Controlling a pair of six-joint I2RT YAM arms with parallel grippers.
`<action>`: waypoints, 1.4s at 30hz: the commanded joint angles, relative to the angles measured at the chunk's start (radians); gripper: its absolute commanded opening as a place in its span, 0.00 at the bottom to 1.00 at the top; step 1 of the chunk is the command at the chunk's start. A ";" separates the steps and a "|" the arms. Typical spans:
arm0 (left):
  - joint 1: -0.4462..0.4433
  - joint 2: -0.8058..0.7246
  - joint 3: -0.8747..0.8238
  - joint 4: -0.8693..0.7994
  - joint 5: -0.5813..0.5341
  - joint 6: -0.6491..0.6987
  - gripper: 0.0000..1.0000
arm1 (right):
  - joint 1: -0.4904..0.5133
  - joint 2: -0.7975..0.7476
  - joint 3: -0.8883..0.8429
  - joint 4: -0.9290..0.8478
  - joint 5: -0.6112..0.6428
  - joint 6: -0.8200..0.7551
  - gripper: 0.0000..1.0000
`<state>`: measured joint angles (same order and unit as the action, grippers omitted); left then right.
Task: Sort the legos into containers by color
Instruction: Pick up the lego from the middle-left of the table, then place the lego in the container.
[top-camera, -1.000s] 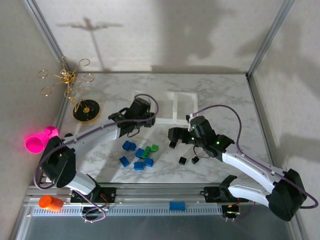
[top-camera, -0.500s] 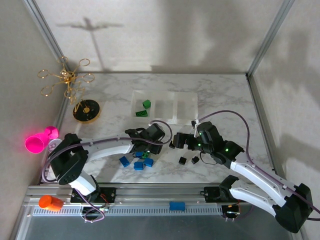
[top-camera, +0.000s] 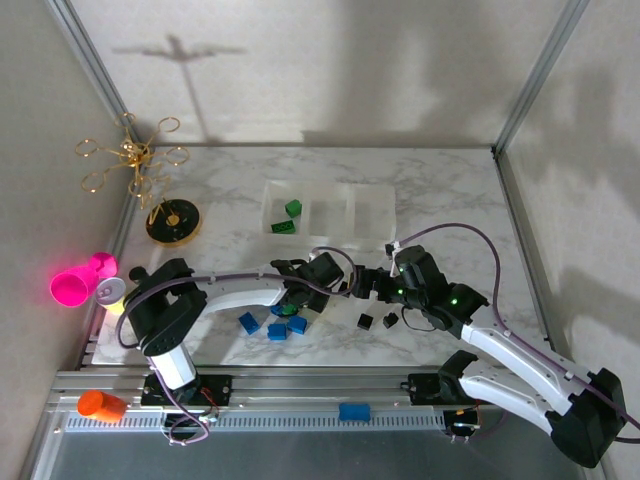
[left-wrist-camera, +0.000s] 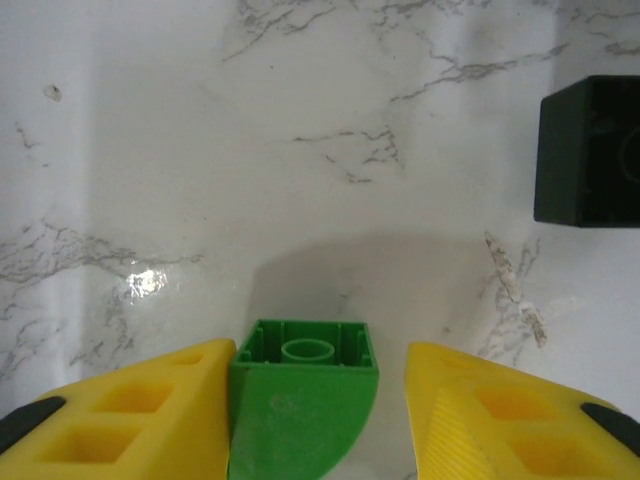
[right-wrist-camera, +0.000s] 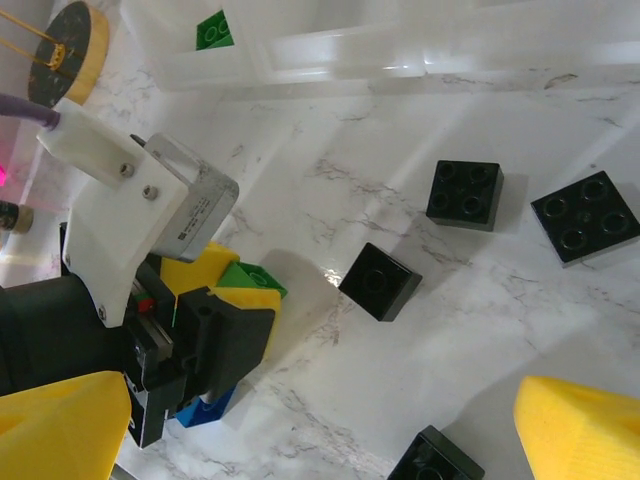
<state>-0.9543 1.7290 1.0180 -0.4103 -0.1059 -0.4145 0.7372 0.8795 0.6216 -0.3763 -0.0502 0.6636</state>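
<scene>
A green brick (left-wrist-camera: 300, 405) lies on the marble between my left gripper's (left-wrist-camera: 320, 410) yellow fingers. The left finger (left-wrist-camera: 130, 420) touches it and the right finger stands a gap away, and this gripper is half open and closing. The same brick (right-wrist-camera: 250, 278) shows in the right wrist view. My right gripper (right-wrist-camera: 320, 440) hangs open above several black bricks (right-wrist-camera: 380, 281) (right-wrist-camera: 465, 194) (right-wrist-camera: 585, 216), holding nothing. From above, the two grippers (top-camera: 335, 284) (top-camera: 368, 288) nearly meet in front of the three joined trays (top-camera: 350, 196). The left tray holds two green bricks (top-camera: 292, 208). Blue bricks (top-camera: 277, 331) lie under the left arm.
A black-and-gold dish (top-camera: 173, 220) and a gold wire stand (top-camera: 130, 155) are at the back left. A pink cup (top-camera: 78, 281) lies at the left edge. An orange cylinder (top-camera: 100, 405) and a blue block (top-camera: 354, 411) rest on the front rail.
My left gripper has come from over the trays down to the marble and now straddles a green brick. My right gripper has shifted slightly nearer and lower.
</scene>
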 joint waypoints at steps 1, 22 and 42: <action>-0.006 0.027 0.004 0.008 -0.016 0.003 0.46 | 0.000 -0.007 -0.011 -0.002 0.000 -0.001 0.99; 0.029 -0.070 0.078 -0.013 -0.058 0.018 0.35 | -0.015 0.006 0.042 -0.005 0.017 -0.020 0.99; 0.394 0.027 0.330 0.077 -0.153 0.039 0.35 | -0.013 0.167 0.093 0.177 0.003 -0.013 0.99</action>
<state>-0.5949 1.7008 1.3048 -0.3542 -0.2291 -0.3855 0.7288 1.0332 0.6842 -0.2577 -0.0471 0.6441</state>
